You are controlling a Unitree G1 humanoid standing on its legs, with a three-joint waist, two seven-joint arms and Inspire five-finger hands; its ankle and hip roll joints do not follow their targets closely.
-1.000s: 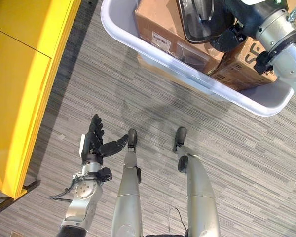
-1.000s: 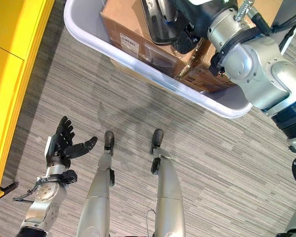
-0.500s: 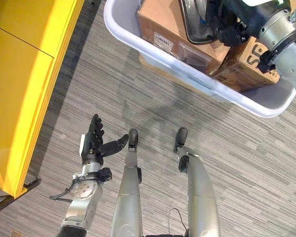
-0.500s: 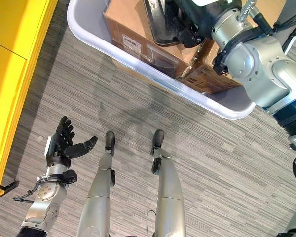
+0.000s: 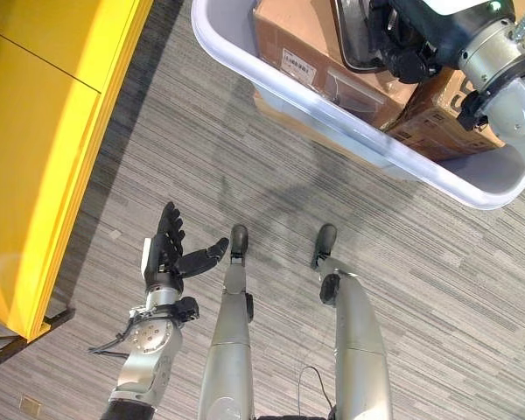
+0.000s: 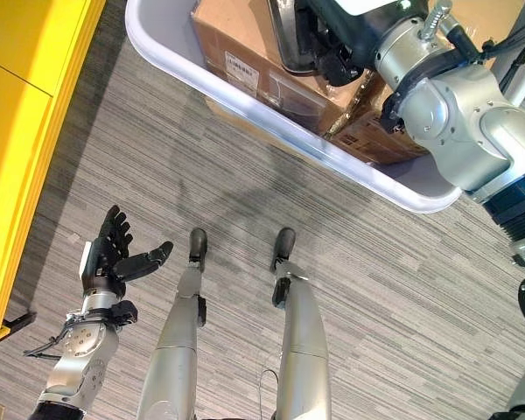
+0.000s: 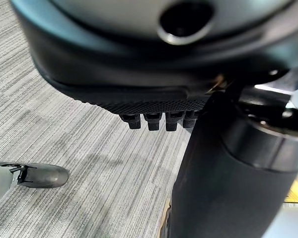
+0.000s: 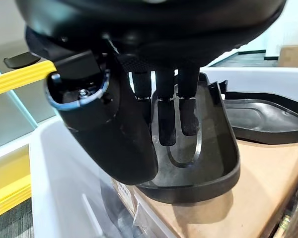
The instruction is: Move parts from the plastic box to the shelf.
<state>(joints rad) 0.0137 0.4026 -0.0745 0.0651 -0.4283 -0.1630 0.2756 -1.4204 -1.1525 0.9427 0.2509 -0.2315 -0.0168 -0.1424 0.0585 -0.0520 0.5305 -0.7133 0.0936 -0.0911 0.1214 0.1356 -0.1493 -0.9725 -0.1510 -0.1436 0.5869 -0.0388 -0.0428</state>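
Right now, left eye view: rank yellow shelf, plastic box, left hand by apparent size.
1. Yellow shelf: takes up most of the view's left side.
2. Plastic box: cut off by the top edge, so its full extent is unsure.
3. Left hand: clearly smallest, fingers straight, holding nothing.

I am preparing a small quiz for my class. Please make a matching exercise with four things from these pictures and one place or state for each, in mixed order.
Things:
1. left robot hand
2. right robot hand
3. cardboard boxes
4. yellow shelf

Places or states:
a. inside the plastic box
b. stands at the robot's left side
c. fingers curled on a black plastic part
d. open, holding nothing, above the carpet

Pairs: 1-d, 2-c, 3-a, 4-b
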